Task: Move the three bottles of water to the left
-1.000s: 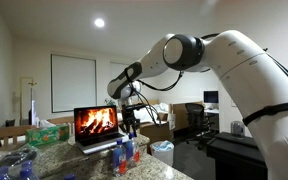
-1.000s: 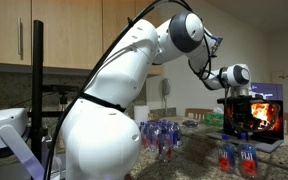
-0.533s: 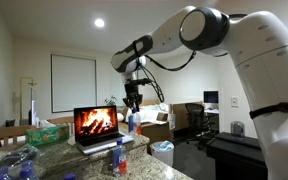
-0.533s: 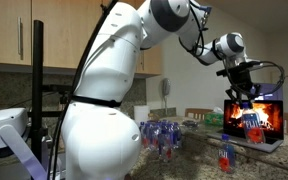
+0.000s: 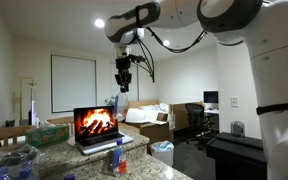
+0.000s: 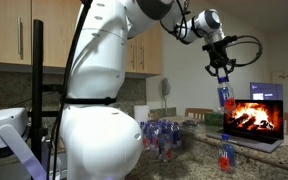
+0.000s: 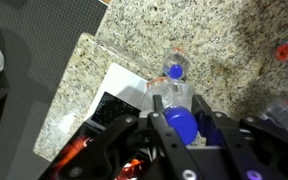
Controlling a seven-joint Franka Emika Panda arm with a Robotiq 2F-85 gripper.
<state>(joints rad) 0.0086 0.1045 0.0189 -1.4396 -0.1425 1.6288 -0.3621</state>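
Wrist view: my end effector (image 7: 179, 112) grips one water bottle (image 7: 182, 127) high above the counter (image 7: 214, 40); next I carry it left, then lower.

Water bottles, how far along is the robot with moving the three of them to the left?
Done: one bottle already stands at the left, by the other bottles. In hand: the gripper is shut on one bottle, raised high over the counter. Left: set it down to the left, then fetch the standing bottle by the laptop.
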